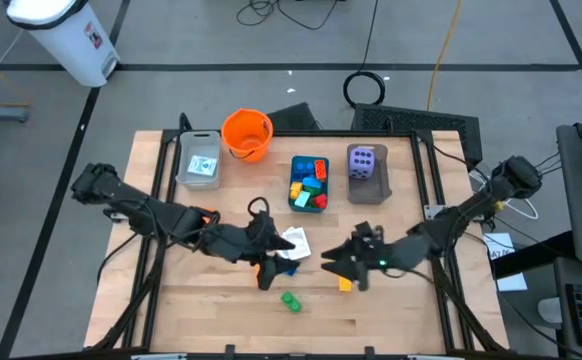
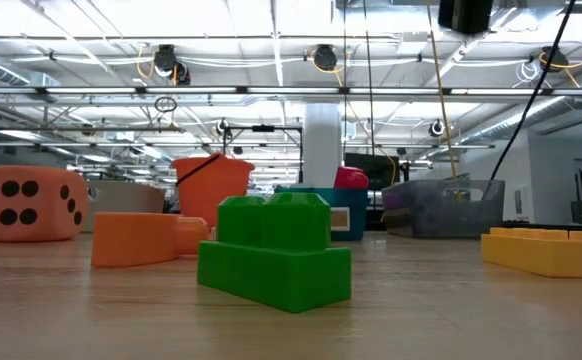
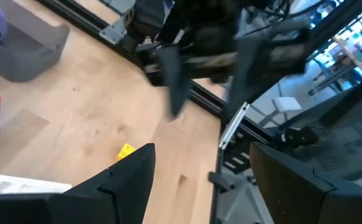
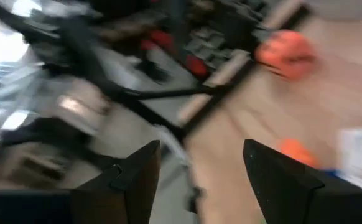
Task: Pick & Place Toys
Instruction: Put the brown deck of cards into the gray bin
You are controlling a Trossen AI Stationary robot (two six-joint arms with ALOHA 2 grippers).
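From above, the left tool (image 1: 271, 262) and right tool (image 1: 343, 262) face each other over the middle of the wooden surface (image 1: 391, 310). Each wrist view shows its own fingers spread with nothing between them. The high view shows the purple die (image 1: 365, 163) in its grey tray (image 1: 368, 189) and bricks filling the teal tray (image 1: 293, 199). The low view shows the green brick (image 2: 274, 250) lying nearest, the orange die (image 2: 27, 203) behind, and a yellow brick (image 2: 548, 250) beside.

Bare wood lies open along the near edge of the table (image 1: 211, 320) around the lone green brick (image 1: 290, 301), while both arms crowd the middle and bucket (image 1: 247, 135) and trays (image 1: 309, 184) line the far side.
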